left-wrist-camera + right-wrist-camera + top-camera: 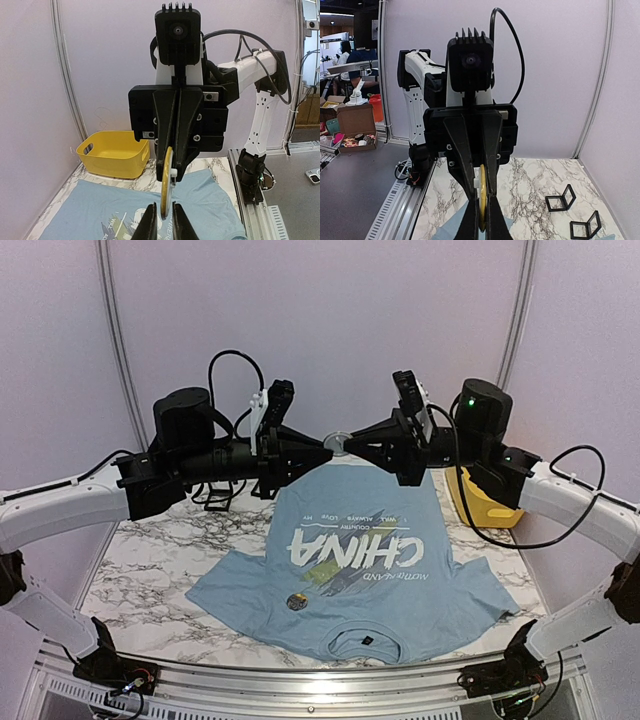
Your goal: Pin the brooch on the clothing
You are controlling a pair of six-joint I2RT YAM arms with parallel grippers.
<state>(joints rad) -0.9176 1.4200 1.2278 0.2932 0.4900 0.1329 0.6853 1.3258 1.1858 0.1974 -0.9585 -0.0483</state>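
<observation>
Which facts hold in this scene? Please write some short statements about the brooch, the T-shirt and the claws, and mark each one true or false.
1. The brooch is in the air between the left claw and the right claw. True.
2. The T-shirt hangs from a hanger. False: it lies spread on the marble table.
3. A yellow basket stands on the table beside the T-shirt. True.
4. The right claw is wide open and empty. False: it is shut on the brooch's edge.
5. A small round disc lies on the T-shirt, near the lettering. True.
</observation>
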